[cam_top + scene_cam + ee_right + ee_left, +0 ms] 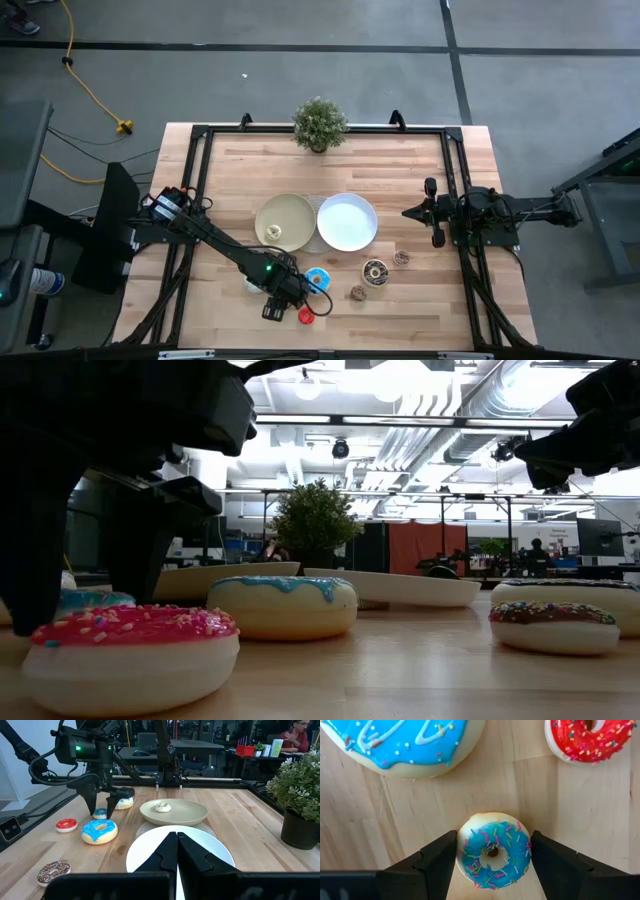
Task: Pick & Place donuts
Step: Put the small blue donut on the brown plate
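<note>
My left gripper (pixel 493 836) is closed on a donut near the table's near edge, pointing down. One finger stands on each side of the small blue sprinkled donut (pixel 492 851) that lies flat on the table. A large blue-iced donut (pixel 405 740) and a small red donut (pixel 587 740) lie just beyond it. A dark brown sprinkled donut (pixel 376 271) and two small tan ones (pixel 402 258) lie farther right. A white donut (pixel 163 808) sits on the beige plate (pixel 175 817). My right gripper (pixel 175 842) is shut, empty and held above the table's right side. My left gripper comes from above with its fingers (pixel 440 860) close against the two opposite sides of the small blue donut's rim (pixel 462 845). They touch it. The donut lies flat on the table.
The white plate (pixel 347 222) sits beside the beige plate (pixel 285 222) at the table's middle. A potted plant (pixel 320 125) stands at the far edge. One more large pale donut (pixel 124 803) lies left of my left gripper. Bare wood lies between the plates and the far edge.
</note>
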Available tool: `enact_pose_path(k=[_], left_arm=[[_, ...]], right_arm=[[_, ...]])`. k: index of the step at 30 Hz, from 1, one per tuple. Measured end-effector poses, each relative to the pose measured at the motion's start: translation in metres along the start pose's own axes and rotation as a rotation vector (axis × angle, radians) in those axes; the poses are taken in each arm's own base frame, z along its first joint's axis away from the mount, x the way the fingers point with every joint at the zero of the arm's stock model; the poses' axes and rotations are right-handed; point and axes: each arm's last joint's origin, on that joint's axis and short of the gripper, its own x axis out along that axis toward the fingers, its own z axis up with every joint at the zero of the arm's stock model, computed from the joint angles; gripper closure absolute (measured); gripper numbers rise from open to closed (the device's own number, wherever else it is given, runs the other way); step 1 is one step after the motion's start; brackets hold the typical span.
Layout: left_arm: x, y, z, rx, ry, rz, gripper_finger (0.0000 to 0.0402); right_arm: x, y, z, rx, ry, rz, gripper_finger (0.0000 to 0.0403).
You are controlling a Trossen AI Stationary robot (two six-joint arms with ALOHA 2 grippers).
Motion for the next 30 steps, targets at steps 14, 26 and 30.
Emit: enact_pose_path(k=[14, 26, 30], left_arm=[[-0.019, 0.002, 0.002, -0.029, -0.026, 0.003, 0.0164], [-0.064, 0.039, 0.017, -0.386, -0.047, 0.051, 0.0163], [-0.07, 0.058, 0.019, -0.549, -0.054, 0.079, 0.0163]], right_arm=[[0.0, 0.0, 0.0, 0.0, 0.0, 0.0, 0.0402], [0.0, 0.0, 0.0, 0.0, 0.0, 0.0, 0.0402], [0.0, 0.0, 0.0, 0.0, 0.0, 0.0, 0.0402]])
